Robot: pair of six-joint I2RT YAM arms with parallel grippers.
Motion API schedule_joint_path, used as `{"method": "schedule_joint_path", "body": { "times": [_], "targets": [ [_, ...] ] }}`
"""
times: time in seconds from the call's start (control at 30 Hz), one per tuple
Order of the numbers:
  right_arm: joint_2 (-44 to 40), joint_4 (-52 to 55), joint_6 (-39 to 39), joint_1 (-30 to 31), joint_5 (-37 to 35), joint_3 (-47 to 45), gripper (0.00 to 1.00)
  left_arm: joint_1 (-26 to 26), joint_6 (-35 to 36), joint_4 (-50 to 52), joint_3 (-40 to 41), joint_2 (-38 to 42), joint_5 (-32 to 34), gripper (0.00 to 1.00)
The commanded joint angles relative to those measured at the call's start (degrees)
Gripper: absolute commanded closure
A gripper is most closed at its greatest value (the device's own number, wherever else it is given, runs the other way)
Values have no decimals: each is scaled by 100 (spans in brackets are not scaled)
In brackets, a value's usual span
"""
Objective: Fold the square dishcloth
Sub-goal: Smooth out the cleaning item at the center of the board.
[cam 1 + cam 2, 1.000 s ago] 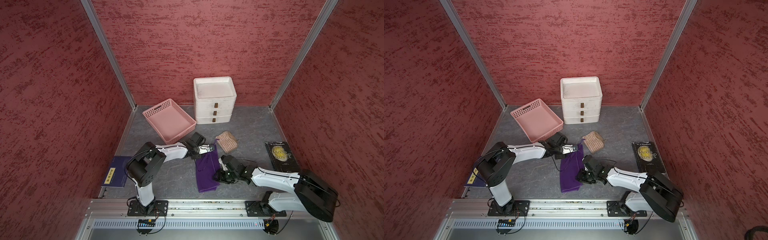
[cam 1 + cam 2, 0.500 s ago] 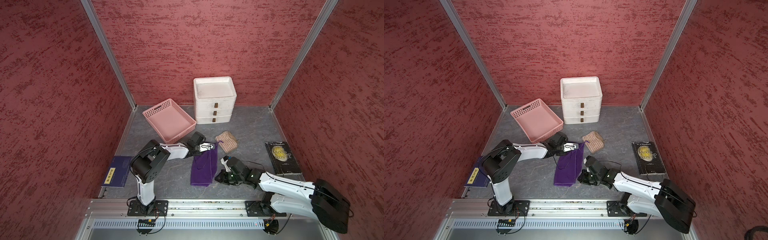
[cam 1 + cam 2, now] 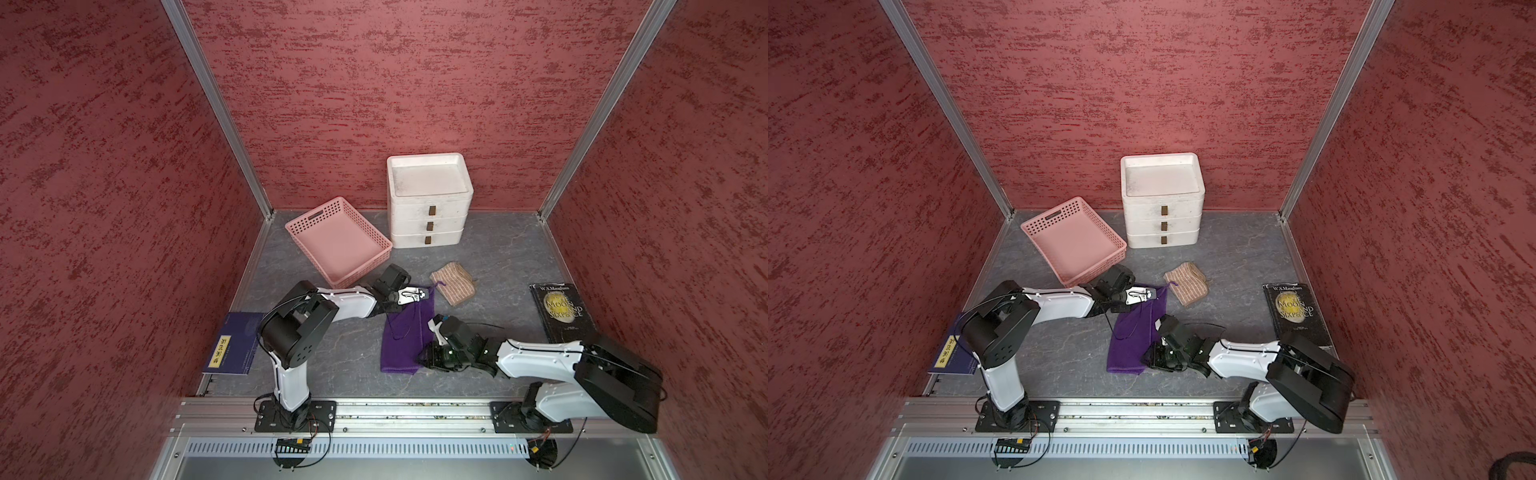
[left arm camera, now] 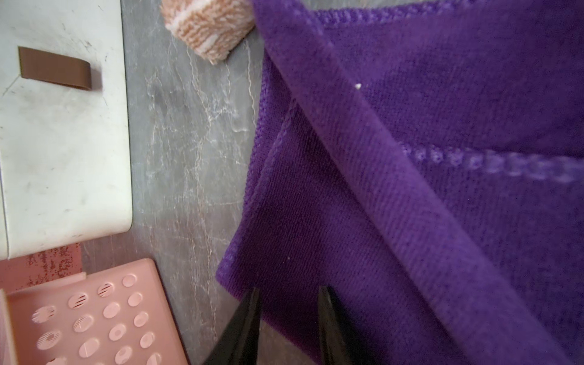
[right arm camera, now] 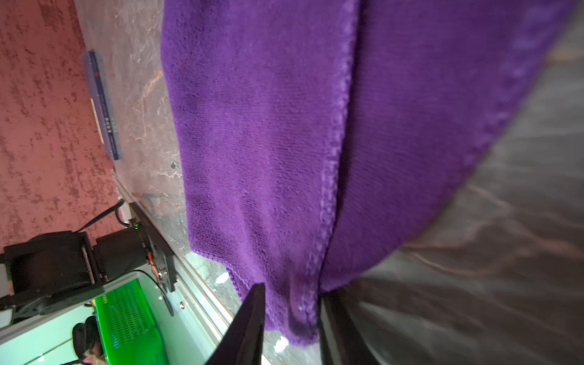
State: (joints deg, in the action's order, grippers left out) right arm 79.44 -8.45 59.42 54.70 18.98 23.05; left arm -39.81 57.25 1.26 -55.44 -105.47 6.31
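Observation:
The purple dishcloth (image 3: 405,340) (image 3: 1136,336) lies on the grey table as a long folded strip, running from far to near. My left gripper (image 3: 415,294) (image 3: 1144,295) is at its far end. In the left wrist view its jaws (image 4: 289,289) stand apart, with the dishcloth's (image 4: 410,189) corner lying flat between them. My right gripper (image 3: 424,359) (image 3: 1148,357) is at the near right corner. In the right wrist view it (image 5: 290,289) is closing on the bunched corner of the dishcloth (image 5: 268,142), which fills the gap between the fingers.
A pink basket (image 3: 338,243) and a white drawer unit (image 3: 428,208) stand at the back. A rolled beige striped cloth (image 3: 452,282) lies just beyond the dishcloth's far end. A black book (image 3: 563,311) lies at the right, a blue booklet (image 3: 235,349) at the left edge.
The dishcloth's near end has swung to the left. My right arm has moved slightly to the left. The left gripper has stayed at the far end.

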Motion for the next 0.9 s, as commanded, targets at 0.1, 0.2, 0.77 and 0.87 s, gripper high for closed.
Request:
{"method": "schedule_joint_path", "body": {
  "times": [0.1, 0.2, 0.77, 0.87],
  "targets": [
    [-158, 159, 59, 135, -134, -7, 85, 9, -50, 410, 191, -30, -59, 66],
    [-422, 380, 95, 165, -227, -56, 92, 9, -24, 354, 183, -60, -8, 66],
    [-1637, 1969, 552, 1093, -1046, -175, 98, 87, 250, 38, 140, -392, 262, 66],
    [-1715, 1953, 622, 1131, -1100, -270, 84, 71, 245, 39, 109, -411, 231, 66]
  ]
}}
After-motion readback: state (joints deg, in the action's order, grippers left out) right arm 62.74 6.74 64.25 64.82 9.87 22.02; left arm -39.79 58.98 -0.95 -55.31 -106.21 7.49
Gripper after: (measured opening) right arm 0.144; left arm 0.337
